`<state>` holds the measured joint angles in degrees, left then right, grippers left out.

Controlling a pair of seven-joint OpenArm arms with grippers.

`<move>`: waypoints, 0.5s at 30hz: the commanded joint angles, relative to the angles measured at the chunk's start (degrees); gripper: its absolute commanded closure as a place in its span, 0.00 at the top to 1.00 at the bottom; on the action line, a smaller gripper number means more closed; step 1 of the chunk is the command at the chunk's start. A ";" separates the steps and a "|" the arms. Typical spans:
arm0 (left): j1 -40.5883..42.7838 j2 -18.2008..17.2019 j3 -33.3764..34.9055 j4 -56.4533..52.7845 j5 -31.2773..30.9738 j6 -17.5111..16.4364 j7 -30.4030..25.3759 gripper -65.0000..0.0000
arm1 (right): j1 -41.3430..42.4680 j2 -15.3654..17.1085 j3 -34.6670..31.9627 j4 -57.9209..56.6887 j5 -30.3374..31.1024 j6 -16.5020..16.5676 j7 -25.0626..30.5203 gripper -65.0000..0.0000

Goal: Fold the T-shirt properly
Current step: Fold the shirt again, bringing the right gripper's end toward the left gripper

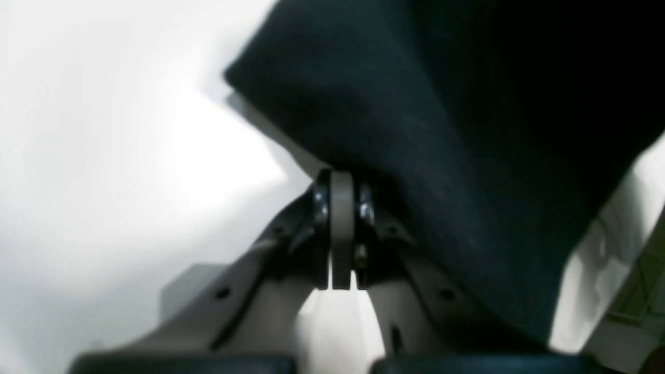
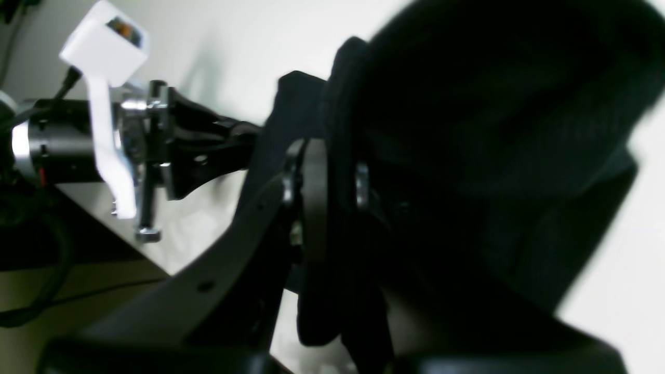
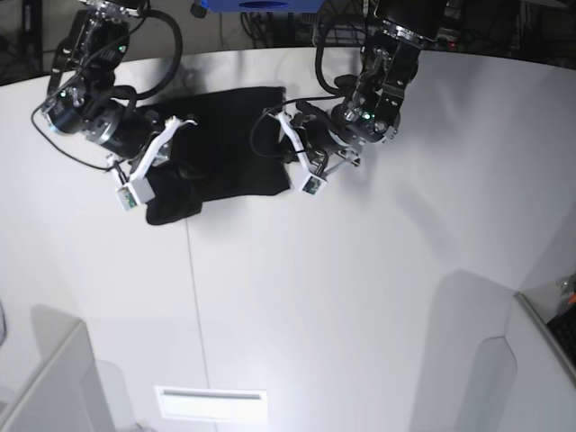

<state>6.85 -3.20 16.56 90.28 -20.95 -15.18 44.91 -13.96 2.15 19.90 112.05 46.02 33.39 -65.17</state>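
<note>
The black T-shirt point(image 3: 229, 135) lies bunched at the far left of the white table point(image 3: 360, 297), between my two arms. My left gripper point(image 3: 281, 135) is at its right edge. In the left wrist view the left gripper point(image 1: 341, 179) is shut, its tips pinching the edge of the T-shirt point(image 1: 441, 130), which hangs lifted off the table with a shadow beneath. My right gripper point(image 3: 180, 162) is at the shirt's left side. In the right wrist view the right gripper point(image 2: 332, 171) is shut with a fold of the T-shirt point(image 2: 493, 130) between its fingers.
The left arm with its white camera mount point(image 2: 104, 57) shows in the right wrist view, close to the cloth. A blue object point(image 3: 261, 4) sits beyond the table's far edge. A seam point(image 3: 193, 297) runs down the table. A white slot point(image 3: 211, 405) is near the front edge.
</note>
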 commanded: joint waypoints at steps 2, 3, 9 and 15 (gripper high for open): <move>-0.39 0.26 0.01 1.28 -0.54 -0.42 -0.47 0.00 | 0.29 0.44 -0.78 -0.80 -1.76 -0.11 2.53 0.00; -0.13 -0.01 0.01 1.28 -0.54 -0.42 -0.47 0.00 | 0.20 0.35 -1.48 -1.59 -3.43 -0.11 3.23 0.00; 1.28 -2.47 -0.86 2.42 -0.72 -0.42 -0.47 0.00 | -1.91 -0.26 -5.79 -2.29 -6.24 -0.11 5.96 0.00; 3.83 -2.73 -6.23 5.68 -0.72 -0.42 0.59 0.00 | -1.74 -1.49 -7.11 -3.52 -6.59 -0.64 6.13 0.00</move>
<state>11.00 -6.17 10.39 94.80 -21.26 -15.38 45.95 -16.19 0.62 12.97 107.96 38.30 32.91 -59.94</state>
